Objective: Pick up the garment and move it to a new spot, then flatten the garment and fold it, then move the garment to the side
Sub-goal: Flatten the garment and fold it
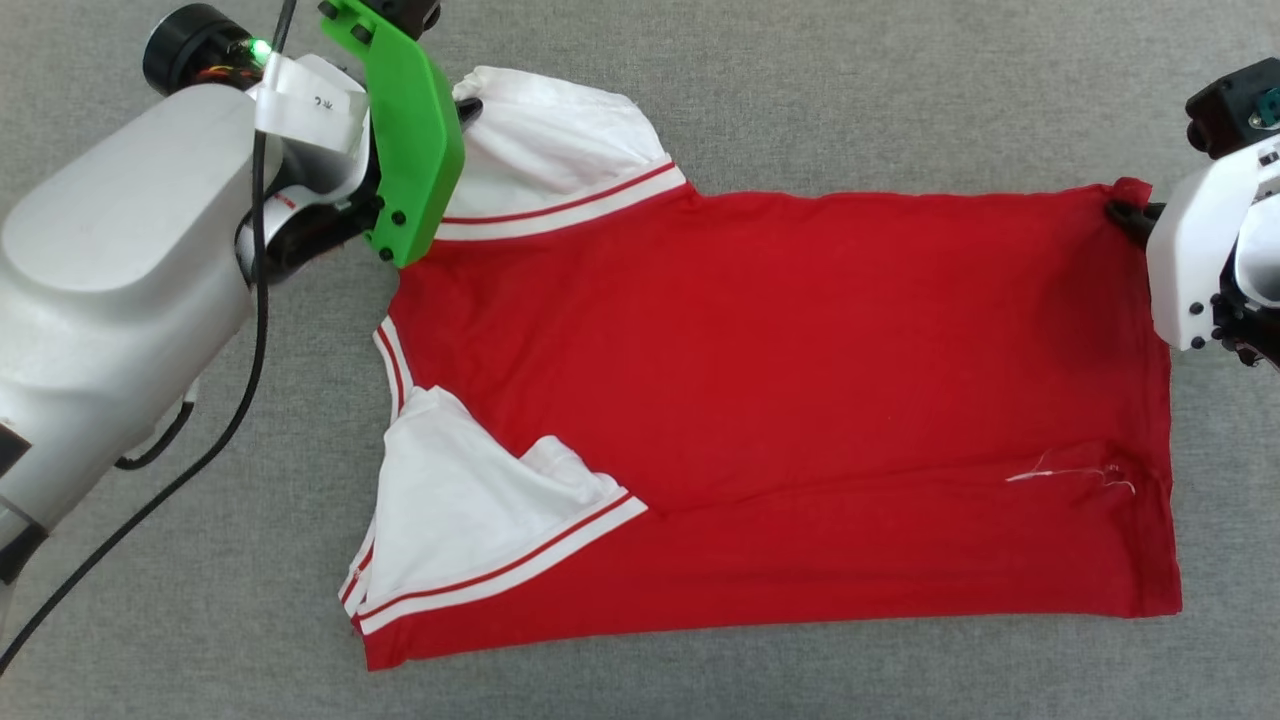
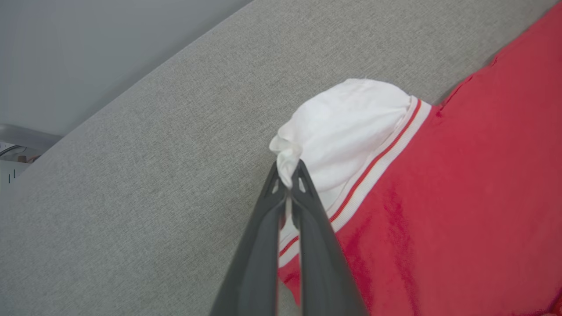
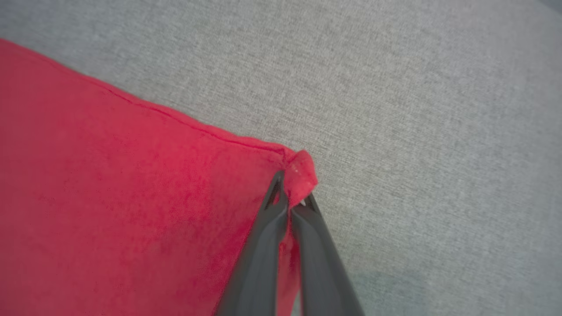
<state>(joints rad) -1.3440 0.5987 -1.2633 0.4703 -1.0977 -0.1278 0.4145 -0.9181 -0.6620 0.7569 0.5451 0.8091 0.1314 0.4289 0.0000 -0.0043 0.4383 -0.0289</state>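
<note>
The garment (image 1: 780,400) lies spread on the grey surface with its plain red side up, white sleeves toward the left. My left gripper (image 1: 468,108) is shut on the far white sleeve (image 2: 347,131); in the left wrist view its two dark fingers (image 2: 307,206) pinch a bunch of white cloth at their tips. My right gripper (image 1: 1122,213) is shut on the far right hem corner (image 3: 300,175) of the garment; in the right wrist view the red corner puckers up between the closed fingertips (image 3: 281,202). The near sleeve (image 1: 470,510) lies folded over the red body.
Grey fabric surface (image 1: 850,90) runs on all sides of the garment. A black cable (image 1: 200,440) hangs from my left arm at the lower left. A loose white thread (image 1: 1070,472) lies on the red cloth near the right hem.
</note>
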